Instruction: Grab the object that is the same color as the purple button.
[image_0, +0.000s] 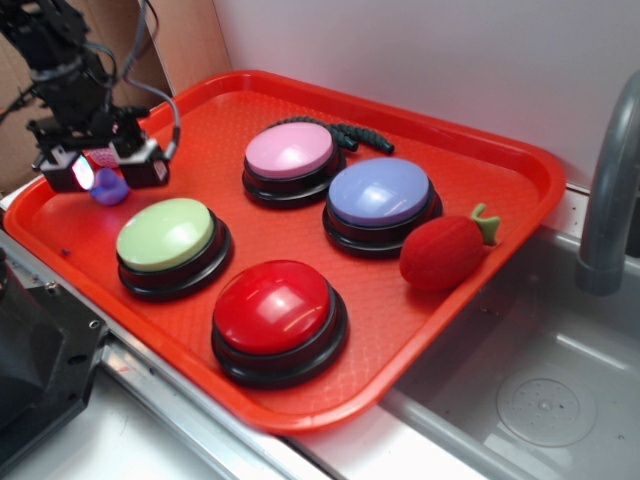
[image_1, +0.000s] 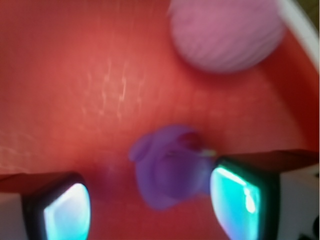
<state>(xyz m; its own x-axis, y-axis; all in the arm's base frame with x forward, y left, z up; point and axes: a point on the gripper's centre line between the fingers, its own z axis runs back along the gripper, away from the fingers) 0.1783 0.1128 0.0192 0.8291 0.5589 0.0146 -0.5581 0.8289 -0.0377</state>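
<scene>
Here the gripper (image_1: 150, 202) straddles the purple duck (image_1: 170, 167), jaws apart.

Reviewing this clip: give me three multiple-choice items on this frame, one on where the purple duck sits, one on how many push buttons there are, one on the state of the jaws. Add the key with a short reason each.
1. Where is the purple duck?
A. at the far left corner of the red tray, under the gripper
B. in the sink
C. on top of the green button

2. How many push buttons stand on the tray?
A. two
B. four
C. six

3. How do the jaws stand?
A. shut flat with nothing between them
B. apart, with the duck in the gap
C. clamped on the strawberry toy

Key: 1 A, the exterior view shows the duck on the tray just below the gripper. 2 B, green, pink, purple button and red. 3 B, the wrist view shows the duck between the two pads, near the right one; contact cannot be told.
</scene>
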